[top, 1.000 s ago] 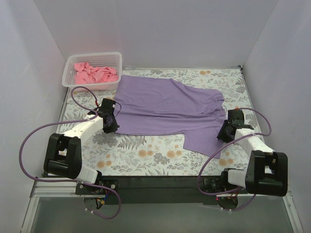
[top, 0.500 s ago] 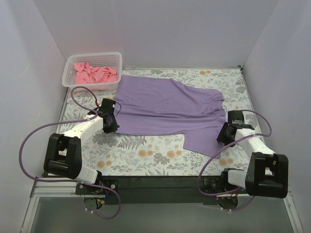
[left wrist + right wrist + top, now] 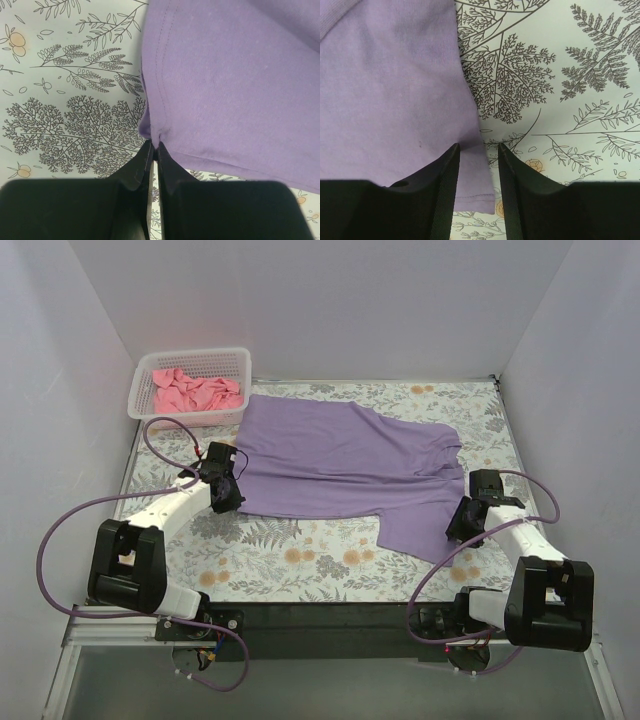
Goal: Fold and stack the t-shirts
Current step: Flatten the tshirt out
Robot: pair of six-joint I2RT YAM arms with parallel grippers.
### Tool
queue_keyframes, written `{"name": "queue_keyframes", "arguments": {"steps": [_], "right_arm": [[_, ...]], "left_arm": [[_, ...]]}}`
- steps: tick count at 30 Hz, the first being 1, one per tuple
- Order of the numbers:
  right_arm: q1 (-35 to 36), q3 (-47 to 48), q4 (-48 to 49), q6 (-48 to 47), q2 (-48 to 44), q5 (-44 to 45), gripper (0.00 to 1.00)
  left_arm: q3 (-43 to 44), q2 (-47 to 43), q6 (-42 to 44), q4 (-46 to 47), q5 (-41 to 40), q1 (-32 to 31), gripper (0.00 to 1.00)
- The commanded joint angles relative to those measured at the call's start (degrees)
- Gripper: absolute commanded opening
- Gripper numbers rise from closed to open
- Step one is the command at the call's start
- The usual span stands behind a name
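Observation:
A lavender-purple t-shirt lies spread across the floral tablecloth. My left gripper is at the shirt's left lower corner; in the left wrist view it is shut on a pinch of the purple hem. My right gripper is at the shirt's right lower edge; in the right wrist view it is open, its fingers straddling the purple cloth's edge. A salmon-pink t-shirt lies crumpled in the basket.
A white mesh basket stands at the back left corner. White walls enclose the table on the left, back and right. The floral tablecloth shows in front of the shirt.
My right gripper has slid a little down and right along the shirt's right edge. My left gripper stays at the left corner.

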Motion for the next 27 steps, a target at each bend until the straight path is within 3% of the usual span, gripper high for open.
{"name": "queue_keyframes", "arguments": {"steps": [1, 15, 25, 27], "right_arm": [[0.5, -2.4, 0.1, 1.7, 2.6, -2.4, 0.42], [8.4, -3.6, 0.6, 5.0, 8.1, 1.7, 0.4], [8.6, -3.2, 2.2, 4.1, 7.5, 3.3, 0.01], [8.5, -1.3, 1.5, 3.7, 6.1, 5.6, 0.01]], "left_arm": [[-0.5, -2.6, 0.7, 0.6, 0.2, 0.6, 0.0], [-0.5, -2.4, 0.7, 0.5, 0.3, 0.6, 0.0], [-0.5, -2.0, 0.6, 1.0, 0.8, 0.8, 0.0], [0.0, -1.4, 0.5, 1.0, 0.7, 0.7, 0.0]]}}
